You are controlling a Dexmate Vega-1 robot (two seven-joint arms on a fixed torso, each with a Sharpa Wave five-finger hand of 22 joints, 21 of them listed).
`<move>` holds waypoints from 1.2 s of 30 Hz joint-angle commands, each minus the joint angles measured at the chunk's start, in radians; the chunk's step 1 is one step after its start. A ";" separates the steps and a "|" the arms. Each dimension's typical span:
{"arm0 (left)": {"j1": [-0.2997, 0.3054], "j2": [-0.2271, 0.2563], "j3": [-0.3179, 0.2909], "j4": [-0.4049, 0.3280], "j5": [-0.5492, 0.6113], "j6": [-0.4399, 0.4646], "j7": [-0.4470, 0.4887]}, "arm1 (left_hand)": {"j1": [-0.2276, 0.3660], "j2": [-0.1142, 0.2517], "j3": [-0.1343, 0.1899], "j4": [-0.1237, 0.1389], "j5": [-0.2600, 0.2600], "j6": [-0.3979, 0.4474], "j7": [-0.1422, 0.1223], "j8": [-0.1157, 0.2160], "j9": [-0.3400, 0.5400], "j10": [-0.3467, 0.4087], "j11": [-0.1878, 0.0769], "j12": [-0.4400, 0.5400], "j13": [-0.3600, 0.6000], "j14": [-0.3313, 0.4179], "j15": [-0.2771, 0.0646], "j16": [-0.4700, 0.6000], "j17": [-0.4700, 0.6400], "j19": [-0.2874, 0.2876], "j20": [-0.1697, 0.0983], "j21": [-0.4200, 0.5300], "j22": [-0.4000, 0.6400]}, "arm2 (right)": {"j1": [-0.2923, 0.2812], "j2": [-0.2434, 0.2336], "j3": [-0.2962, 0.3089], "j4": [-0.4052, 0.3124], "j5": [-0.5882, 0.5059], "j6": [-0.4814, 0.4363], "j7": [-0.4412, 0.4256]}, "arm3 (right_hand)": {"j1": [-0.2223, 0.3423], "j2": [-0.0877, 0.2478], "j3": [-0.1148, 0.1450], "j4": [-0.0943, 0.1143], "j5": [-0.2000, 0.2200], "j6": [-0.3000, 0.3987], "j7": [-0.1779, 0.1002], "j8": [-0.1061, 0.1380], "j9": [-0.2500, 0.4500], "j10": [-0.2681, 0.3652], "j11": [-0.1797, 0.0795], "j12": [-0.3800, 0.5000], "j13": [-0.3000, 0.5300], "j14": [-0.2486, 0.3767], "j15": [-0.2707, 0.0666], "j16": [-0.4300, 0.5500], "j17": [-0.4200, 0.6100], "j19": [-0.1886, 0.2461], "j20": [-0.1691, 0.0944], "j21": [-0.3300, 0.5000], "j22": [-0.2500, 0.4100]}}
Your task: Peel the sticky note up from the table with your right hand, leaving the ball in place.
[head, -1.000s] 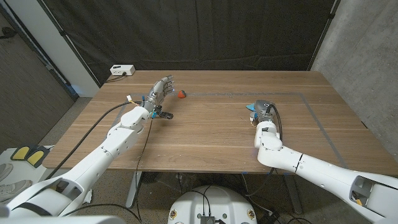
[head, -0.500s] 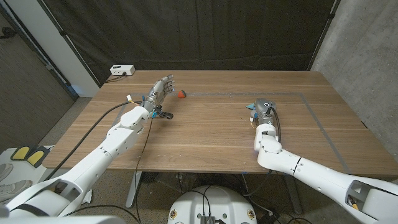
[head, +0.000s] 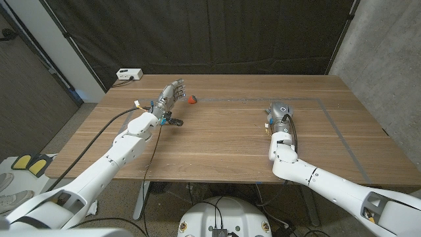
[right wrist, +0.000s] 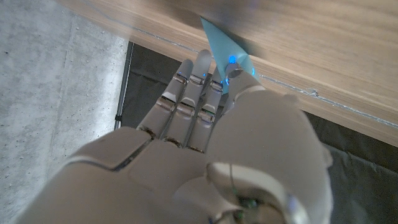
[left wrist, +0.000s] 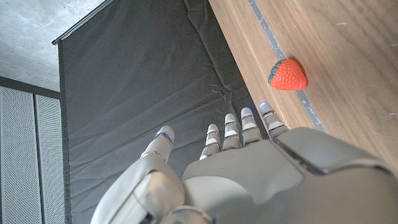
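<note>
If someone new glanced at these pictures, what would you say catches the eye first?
Probably the small red strawberry-shaped object near the table's far edge, just beyond the raised left hand, whose fingers are apart and hold nothing. Next comes the light blue sticky note, lifted off the wood at the right hand's fingertips on the table's right side.

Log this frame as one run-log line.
right hand: fingers at blue sticky note | left hand: open, idle | red ball: in place
</note>
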 commanded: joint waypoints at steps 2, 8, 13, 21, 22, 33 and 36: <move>0.023 0.011 -0.010 -0.031 -0.002 0.003 0.014 | -0.008 -0.003 0.001 0.006 0.000 0.006 -0.001 -0.006 0.003 0.000 0.005 -0.004 0.003 0.001 0.004 -0.004 0.003 0.005 0.002 -0.004 0.004 | 0.019 0.027 0.008 0.079 -0.054 0.078 -0.134 | 0.014 0.000 -0.006 0.003 -0.002 0.005 -0.003 0.001 0.003 0.003 -0.008 0.009 0.008 0.001 -0.143 0.000 0.009 0.001 0.000 0.007 0.006; 0.037 0.016 -0.016 -0.045 -0.004 0.001 0.022 | -0.010 -0.003 0.001 0.007 0.000 0.007 0.002 -0.006 0.003 0.000 0.006 -0.005 0.003 0.001 0.005 -0.005 0.002 0.005 0.002 -0.005 0.004 | 0.060 0.014 -0.030 0.104 -0.112 0.124 -0.134 | 0.021 0.001 -0.008 0.004 -0.002 0.008 -0.004 0.002 0.003 0.004 -0.007 0.013 0.012 -0.002 -0.144 -0.003 0.015 0.001 0.001 0.011 0.008; 0.046 0.017 -0.020 -0.050 -0.009 -0.002 0.024 | -0.011 -0.003 0.001 0.008 0.000 0.006 0.002 -0.006 0.003 0.000 0.007 -0.006 0.003 0.002 0.005 -0.004 0.002 0.005 0.002 -0.005 0.004 | 0.103 0.006 -0.071 0.123 -0.170 0.164 -0.100 | 0.025 0.001 -0.009 0.005 -0.001 0.007 -0.006 0.002 0.004 0.002 -0.010 0.014 0.016 -0.002 -0.145 -0.005 0.019 0.000 0.001 0.014 0.008; 0.061 0.021 -0.026 -0.063 -0.010 -0.006 0.033 | -0.013 -0.003 0.001 0.010 0.000 0.007 0.001 -0.006 0.003 0.000 0.006 -0.006 0.003 0.001 0.006 -0.005 0.003 0.006 0.002 -0.006 0.004 | 0.131 0.014 -0.092 0.135 -0.232 0.224 -0.088 | 0.032 0.001 -0.012 0.007 -0.001 0.007 -0.008 0.002 0.004 -0.002 -0.011 0.016 0.022 -0.002 -0.145 -0.012 0.026 -0.001 0.002 0.021 0.009; 0.062 0.022 -0.026 -0.065 -0.010 -0.007 0.034 | -0.013 -0.003 0.001 0.010 0.000 0.007 0.001 -0.006 0.003 0.000 0.006 -0.006 0.003 0.001 0.006 -0.005 0.003 0.006 0.002 -0.006 0.004 | 0.130 0.016 -0.089 0.133 -0.235 0.230 -0.093 | 0.033 0.001 -0.012 0.007 -0.001 0.007 -0.008 0.003 0.004 -0.001 -0.010 0.017 0.022 -0.002 -0.145 -0.013 0.026 0.000 0.002 0.022 0.010; 0.067 0.024 -0.029 -0.066 -0.012 -0.017 0.027 | -0.015 -0.003 0.000 0.011 0.001 0.008 0.001 -0.005 0.003 0.001 0.005 -0.006 0.003 0.002 0.006 -0.005 0.002 0.007 0.002 -0.007 0.004 | 0.091 0.027 -0.030 0.083 -0.251 0.270 -0.186 | 0.039 0.001 -0.016 0.010 -0.002 0.008 -0.011 0.003 0.005 0.000 -0.015 0.018 0.023 -0.002 -0.145 -0.024 0.034 -0.003 0.000 0.030 0.011; 0.066 0.024 -0.029 -0.065 -0.012 -0.021 0.022 | -0.015 -0.003 0.001 0.012 0.001 0.008 0.002 -0.005 0.003 0.002 0.006 -0.006 0.003 0.003 0.005 -0.005 0.002 0.007 0.002 -0.007 0.004 | 0.078 0.028 -0.008 0.063 -0.250 0.281 -0.217 | 0.040 0.000 -0.017 0.010 -0.002 0.008 -0.011 0.003 0.005 -0.002 -0.015 0.016 0.022 -0.002 -0.146 -0.027 0.035 -0.004 -0.001 0.032 0.011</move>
